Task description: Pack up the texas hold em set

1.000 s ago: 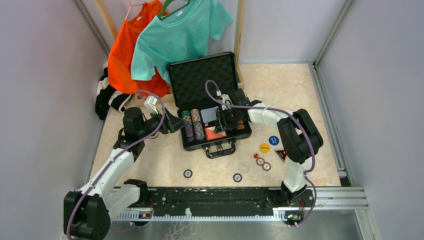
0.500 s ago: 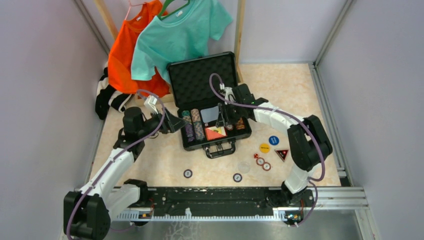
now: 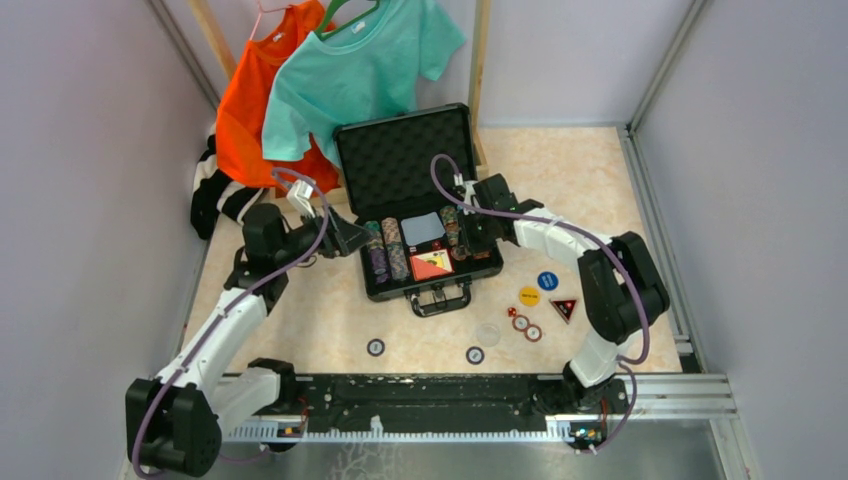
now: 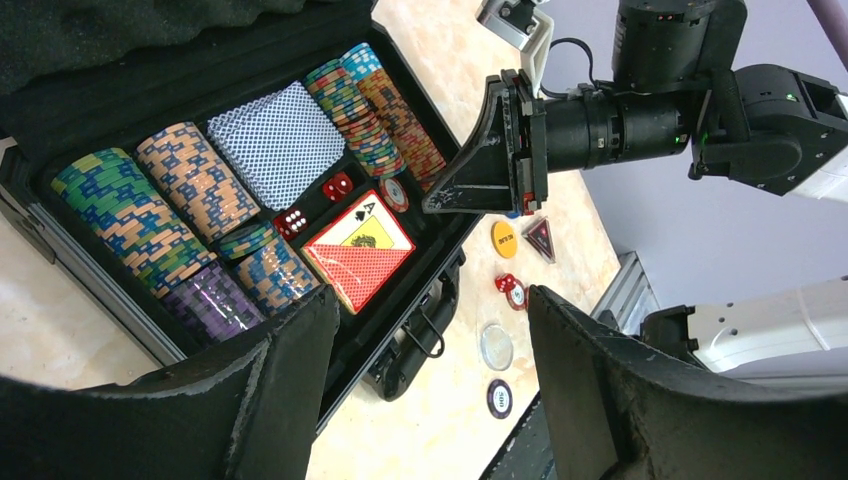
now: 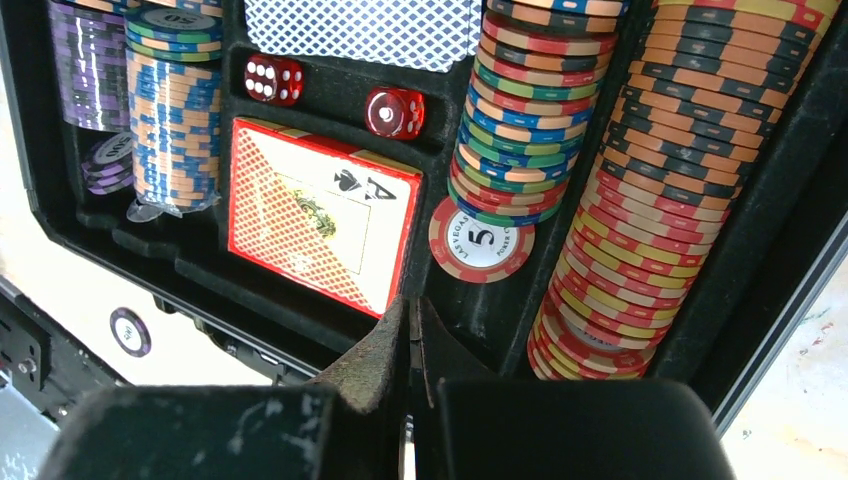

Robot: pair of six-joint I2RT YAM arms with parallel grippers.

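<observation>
The black briefcase (image 3: 405, 150) lies open in the middle of the table, foam lid up at the back. Its tray holds rows of multicoloured poker chips (image 5: 620, 190), a red-orange card box (image 5: 320, 225), a blue-backed deck (image 4: 280, 140) and two red dice (image 5: 273, 78). One red chip (image 5: 481, 240) lies flat beside the card box. My right gripper (image 5: 410, 310) hovers over the tray's right half, shut with nothing in it. At the case's left side my left gripper (image 4: 432, 310) stands open and holds nothing.
Right of the case on the table lie a blue button (image 3: 547, 281), a yellow button (image 3: 529, 296), a red triangular piece (image 3: 562, 308), a red die (image 3: 511, 312) and two red chips (image 3: 527, 328). A clear disc (image 3: 487, 334) and two dark chips (image 3: 375, 347) lie nearer the front rail. Shirts (image 3: 340, 80) hang behind.
My right gripper has closed from half open and shifted right, from over the card box to the chip rows. The left gripper rose slightly.
</observation>
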